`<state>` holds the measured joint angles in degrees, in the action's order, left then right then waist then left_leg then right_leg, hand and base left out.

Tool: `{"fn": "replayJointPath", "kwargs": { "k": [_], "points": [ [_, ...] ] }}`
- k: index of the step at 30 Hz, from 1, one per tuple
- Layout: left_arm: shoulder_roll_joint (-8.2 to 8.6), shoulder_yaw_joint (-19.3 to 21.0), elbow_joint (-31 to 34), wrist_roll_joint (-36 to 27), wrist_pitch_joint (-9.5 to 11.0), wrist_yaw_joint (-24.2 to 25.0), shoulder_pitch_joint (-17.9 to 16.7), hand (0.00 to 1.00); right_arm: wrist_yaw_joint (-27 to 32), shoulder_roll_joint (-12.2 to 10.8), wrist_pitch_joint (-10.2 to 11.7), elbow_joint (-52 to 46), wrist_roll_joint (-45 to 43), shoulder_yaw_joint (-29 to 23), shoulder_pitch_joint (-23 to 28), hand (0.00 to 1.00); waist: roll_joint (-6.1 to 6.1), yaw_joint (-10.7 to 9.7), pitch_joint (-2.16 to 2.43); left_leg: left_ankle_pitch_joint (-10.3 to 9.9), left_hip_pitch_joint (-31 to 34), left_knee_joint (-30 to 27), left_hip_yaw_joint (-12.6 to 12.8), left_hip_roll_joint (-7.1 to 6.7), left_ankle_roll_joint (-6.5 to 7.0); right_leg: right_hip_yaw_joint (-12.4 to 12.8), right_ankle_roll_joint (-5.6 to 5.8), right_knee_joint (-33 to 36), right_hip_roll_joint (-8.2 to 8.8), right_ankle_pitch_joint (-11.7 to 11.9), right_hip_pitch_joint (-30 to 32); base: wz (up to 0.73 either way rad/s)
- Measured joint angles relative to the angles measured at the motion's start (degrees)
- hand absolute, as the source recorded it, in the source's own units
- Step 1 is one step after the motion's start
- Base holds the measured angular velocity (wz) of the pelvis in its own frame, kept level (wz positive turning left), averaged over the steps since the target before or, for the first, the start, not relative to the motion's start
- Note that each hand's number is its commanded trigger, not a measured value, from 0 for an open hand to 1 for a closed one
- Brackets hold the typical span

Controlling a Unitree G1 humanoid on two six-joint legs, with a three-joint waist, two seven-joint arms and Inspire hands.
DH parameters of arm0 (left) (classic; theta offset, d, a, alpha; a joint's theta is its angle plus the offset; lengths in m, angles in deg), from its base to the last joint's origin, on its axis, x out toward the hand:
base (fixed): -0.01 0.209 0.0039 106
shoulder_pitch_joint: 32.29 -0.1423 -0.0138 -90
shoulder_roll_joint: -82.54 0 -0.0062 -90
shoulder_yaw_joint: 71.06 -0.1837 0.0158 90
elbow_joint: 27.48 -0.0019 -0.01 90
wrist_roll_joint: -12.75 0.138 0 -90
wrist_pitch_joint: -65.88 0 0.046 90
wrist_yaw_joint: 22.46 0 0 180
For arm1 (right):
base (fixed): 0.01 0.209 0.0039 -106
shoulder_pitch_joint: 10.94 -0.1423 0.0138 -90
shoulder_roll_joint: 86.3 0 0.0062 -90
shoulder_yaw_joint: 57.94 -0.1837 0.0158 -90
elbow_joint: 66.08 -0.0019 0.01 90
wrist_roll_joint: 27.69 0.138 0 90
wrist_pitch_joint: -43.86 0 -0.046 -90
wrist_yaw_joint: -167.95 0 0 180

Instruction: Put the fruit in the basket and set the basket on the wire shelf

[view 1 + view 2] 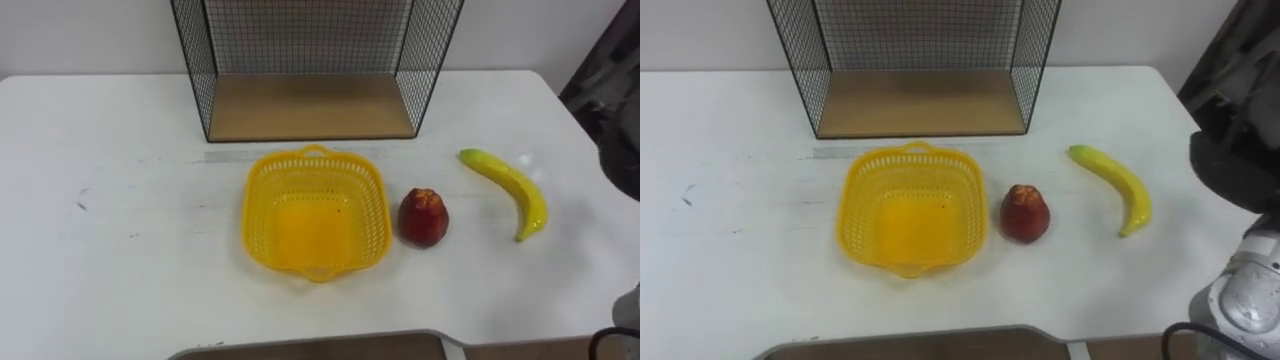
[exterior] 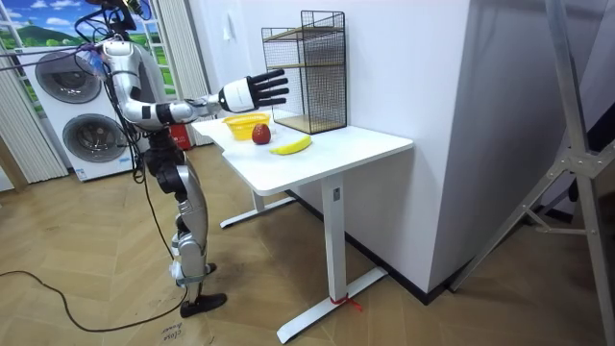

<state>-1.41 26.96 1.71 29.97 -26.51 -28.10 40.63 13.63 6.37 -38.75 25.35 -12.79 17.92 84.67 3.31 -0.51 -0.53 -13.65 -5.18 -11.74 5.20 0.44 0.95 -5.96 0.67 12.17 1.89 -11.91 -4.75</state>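
While the right hand [image 2: 253, 92] hangs outstretched above the tabletop's [image 1: 120, 250] right edge, fingers spread and empty, the banana [image 1: 508, 183] lies below with bare surface around it.

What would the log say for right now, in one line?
basket: empty, on table | red fruit, banana: on table, right of basket | right hand: open, raised

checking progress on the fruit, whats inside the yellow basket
Nothing: the yellow basket shows a bare slotted floor. The red fruit and the banana lie on the table to its right. No part of its inside is covered.
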Motion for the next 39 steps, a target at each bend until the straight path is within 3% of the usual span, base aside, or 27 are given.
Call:
{"fn": "replayJointPath", "kwargs": {
  "k": [7, 13, 39],
  "points": [
    [-0.41, 0.0, 0.0, 1.0, 0.0, 2.1, 0.4, 0.00, -8.3, 0.0, 0.0, 0.6, -5.6, 2.3, 0.0, 0.00, 0.10, 1.0, 0.04, 0.0, 0.5, 0.1, -0.6, -0.04, -0.01, -0.5, 0.08, -0.9, -0.07, 0.2, -0.1, 0.04],
    [-0.42, -0.3, 0.1, 1.0, 0.0, 2.9, 0.3, 0.00, -12.7, 0.0, 0.0, 0.8, -6.0, 6.0, 0.0, 0.00, 0.90, 1.5, 0.10, 0.0, 0.4, 0.2, -0.8, -0.03, -0.03, -0.7, 0.06, -1.6, -0.10, 0.3, -0.3, 0.00],
    [-0.21, -1.6, -1.1, 0.9, -0.1, 2.8, 0.9, 0.00, -22.1, 0.0, -0.5, -0.6, -5.7, 6.3, 0.0, 0.00, 0.20, 2.3, 0.45, 0.0, -0.4, 0.3, -1.2, 0.02, -0.02, -1.1, 0.05, -1.5, -0.18, 0.8, -1.8, 0.00]
  ]
}}
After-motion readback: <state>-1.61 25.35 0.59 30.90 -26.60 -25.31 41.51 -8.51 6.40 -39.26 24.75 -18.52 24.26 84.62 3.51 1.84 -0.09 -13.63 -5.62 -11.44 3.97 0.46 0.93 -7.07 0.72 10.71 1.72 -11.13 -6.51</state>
